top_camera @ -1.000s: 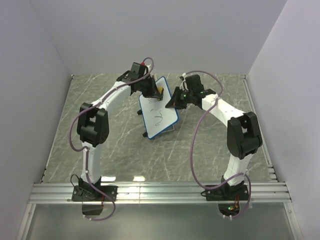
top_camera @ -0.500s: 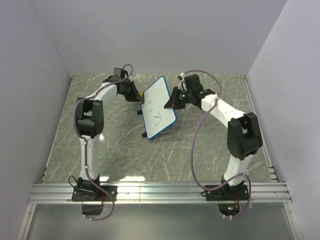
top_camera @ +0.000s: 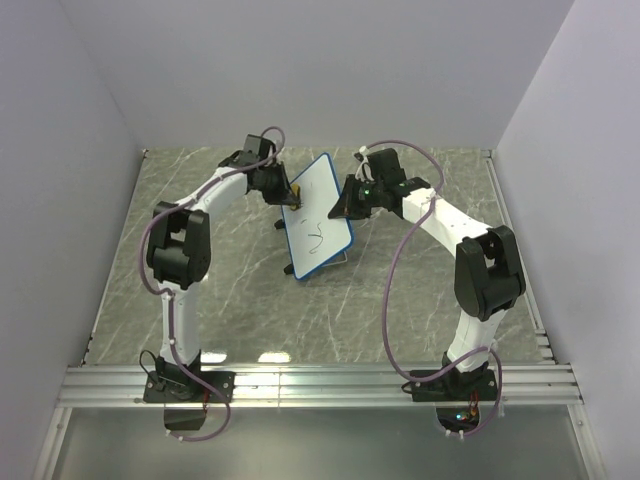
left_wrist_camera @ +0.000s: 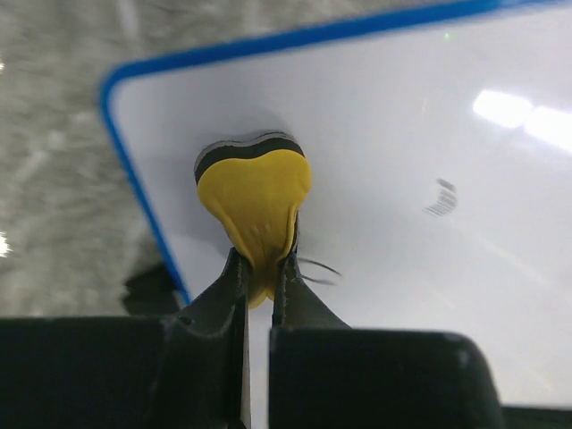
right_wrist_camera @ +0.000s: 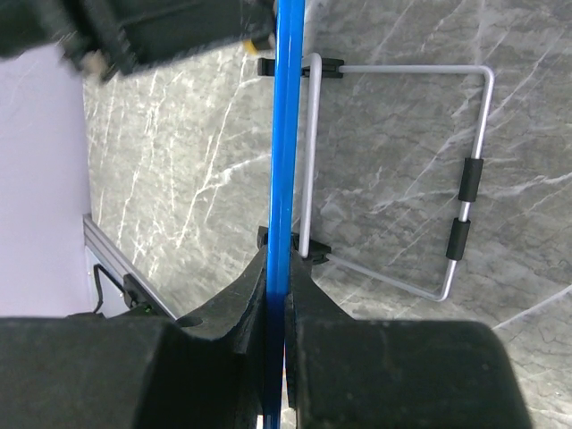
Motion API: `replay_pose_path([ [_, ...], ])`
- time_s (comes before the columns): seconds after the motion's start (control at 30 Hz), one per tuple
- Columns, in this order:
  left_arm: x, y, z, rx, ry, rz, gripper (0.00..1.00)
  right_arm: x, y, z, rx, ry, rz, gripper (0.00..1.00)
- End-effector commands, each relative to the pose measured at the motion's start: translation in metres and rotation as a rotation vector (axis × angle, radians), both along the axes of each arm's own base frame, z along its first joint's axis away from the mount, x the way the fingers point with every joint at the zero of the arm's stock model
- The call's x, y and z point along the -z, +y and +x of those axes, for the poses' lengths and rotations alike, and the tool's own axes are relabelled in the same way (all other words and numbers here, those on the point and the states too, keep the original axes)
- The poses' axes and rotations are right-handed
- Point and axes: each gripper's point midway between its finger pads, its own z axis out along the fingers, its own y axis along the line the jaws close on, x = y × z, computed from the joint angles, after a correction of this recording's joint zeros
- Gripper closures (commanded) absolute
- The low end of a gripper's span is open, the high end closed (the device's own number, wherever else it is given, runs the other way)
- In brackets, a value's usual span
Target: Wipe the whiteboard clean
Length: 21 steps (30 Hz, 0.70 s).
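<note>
Grey marbled counter [top_camera: 200, 290] between pale, bare walls [top_camera: 330, 70], with aluminium rails [top_camera: 320, 385] along the near edge. At mid-counter, the whiteboard [top_camera: 318, 216]: white, blue-rimmed, propped at a tilt on a bent wire stand [right_wrist_camera: 474, 179] behind it. Black marker scribbles [top_camera: 315, 235] on the lower half of the whiteboard's face.

To the whiteboard's left, the left arm [top_camera: 180, 250], reaching in toward the upper left corner, with the left jaws pinched on the narrow end of a yellow eraser [left_wrist_camera: 255, 201] backed by a black layer. Broad end of it against the whiteboard's face, just inside the blue rim near that corner. A few thin black strokes on the whiteboard just right of the jaw tips, and a faint small smudge farther right.

To the whiteboard's right, the right arm [top_camera: 485, 270], with the right jaws clamped tight on the whiteboard's right edge, blue rim sandwiched between them. From the right wrist, the whiteboard edge-on as a thin blue line, with the stand's wire loop and its two black sleeves on the counter behind.
</note>
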Motion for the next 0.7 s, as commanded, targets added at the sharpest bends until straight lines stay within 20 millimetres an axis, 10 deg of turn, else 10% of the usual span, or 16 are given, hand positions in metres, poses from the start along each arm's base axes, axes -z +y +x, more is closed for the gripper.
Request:
replay_pose_path([
  [0.0, -0.035, -0.093, -0.061, 0.212, 0.039, -0.139, 1.0, 0.052, 0.015, -0.069, -0.223, 0.155, -0.103, 1.0],
  [0.37, -0.066, -0.09, -0.041, 0.172, -0.019, -0.16, 1.0, 0.052, 0.013, -0.072, -0.226, 0.153, -0.105, 1.0],
  [0.67, -0.1, -0.08, 0.022, 0.1, -0.122, -0.253, 1.0, 0.053, 0.011, -0.073, -0.23, 0.159, -0.111, 1.0],
])
